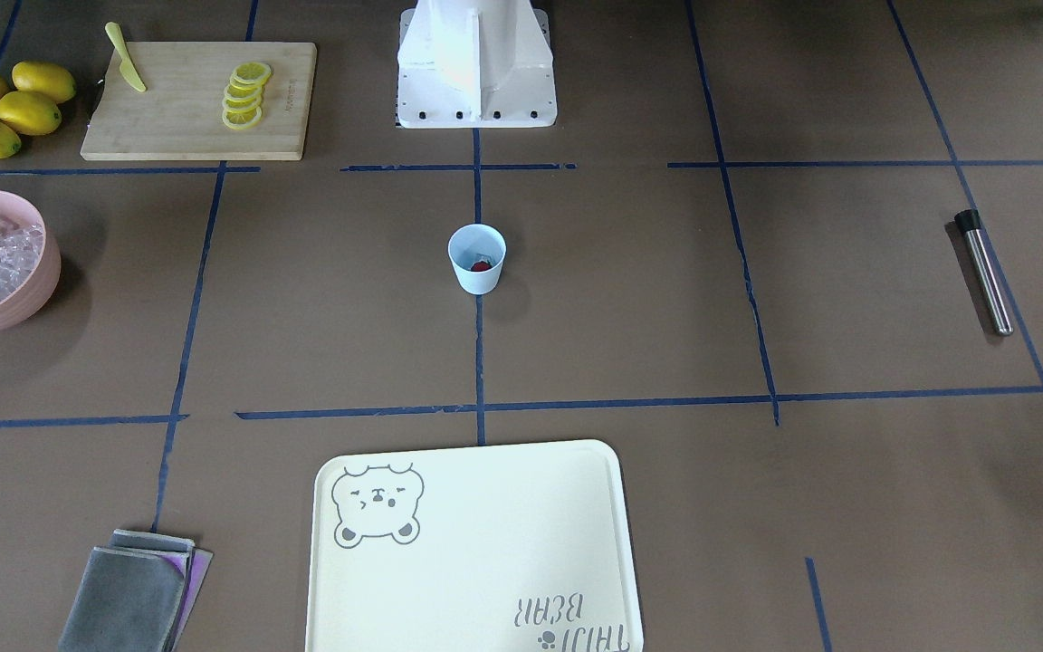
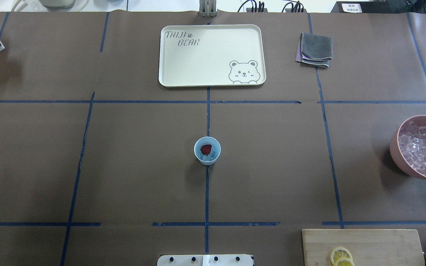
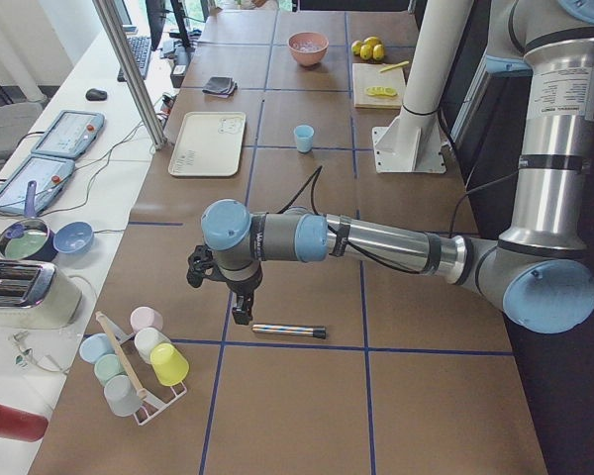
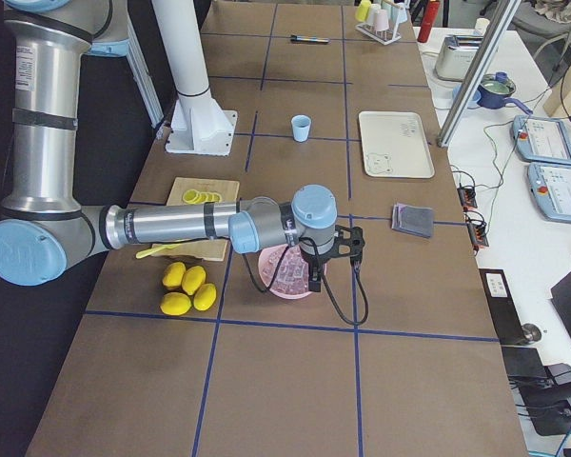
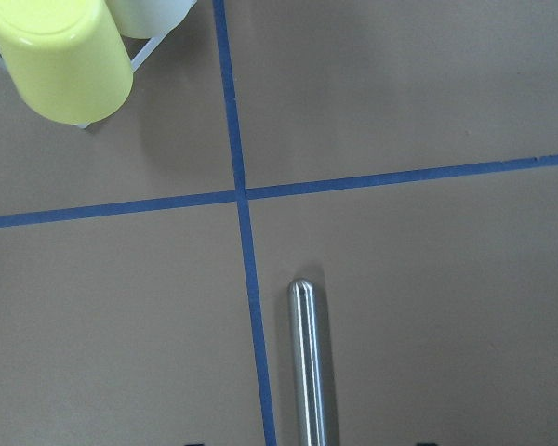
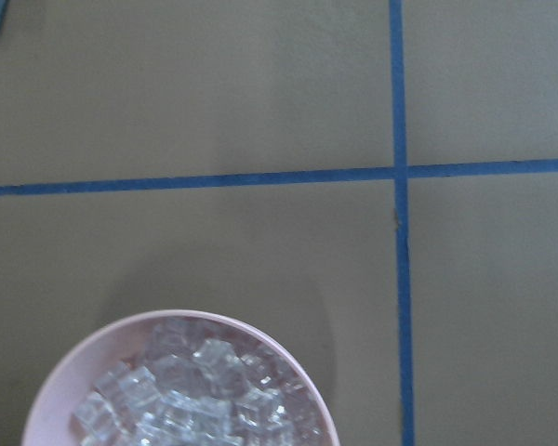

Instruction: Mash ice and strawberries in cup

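Although the pale-blue plastic cup at mid-surface holds a dark-red strawberry piece and clear ice cubes, mashing is not begun; left jaws and right jaws: I cannot tell.

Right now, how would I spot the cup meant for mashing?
Find the big cream bear-print tray, follow the blue tape line toward the robot's white base. The small pale-blue plastic cup stands alone on that line, mid-table. Unlike the racked pastel cups, it holds a dark-red strawberry piece.

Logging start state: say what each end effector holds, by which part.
Nothing appears held. Left end effector hangs above the flat-lying muddler; right end effector above the ice bowl.
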Robot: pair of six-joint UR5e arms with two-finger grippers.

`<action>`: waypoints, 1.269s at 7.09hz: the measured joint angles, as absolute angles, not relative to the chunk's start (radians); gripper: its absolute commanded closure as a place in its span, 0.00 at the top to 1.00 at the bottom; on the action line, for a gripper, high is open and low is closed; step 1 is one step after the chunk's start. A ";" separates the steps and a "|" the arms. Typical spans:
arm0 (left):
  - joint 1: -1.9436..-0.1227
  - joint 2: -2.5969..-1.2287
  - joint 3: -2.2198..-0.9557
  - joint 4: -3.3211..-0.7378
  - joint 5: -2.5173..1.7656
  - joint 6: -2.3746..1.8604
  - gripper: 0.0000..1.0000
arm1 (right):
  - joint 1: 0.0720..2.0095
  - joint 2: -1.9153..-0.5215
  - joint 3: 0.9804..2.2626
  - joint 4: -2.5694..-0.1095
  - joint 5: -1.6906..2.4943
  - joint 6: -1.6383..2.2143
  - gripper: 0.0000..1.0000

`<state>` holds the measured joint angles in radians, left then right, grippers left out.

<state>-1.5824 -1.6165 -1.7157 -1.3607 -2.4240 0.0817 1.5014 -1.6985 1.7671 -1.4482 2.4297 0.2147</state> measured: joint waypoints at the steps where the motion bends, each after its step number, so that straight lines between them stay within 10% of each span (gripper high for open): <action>1: -1.593 -1.629 -1.722 -1.320 -2.430 0.083 1.00 | 1.525 -1.702 1.741 -1.506 2.427 0.101 1.00; 9: -1.546 -1.615 -1.725 -1.327 -2.419 0.071 1.00 | 1.561 -1.691 1.726 -1.708 2.413 -0.172 1.00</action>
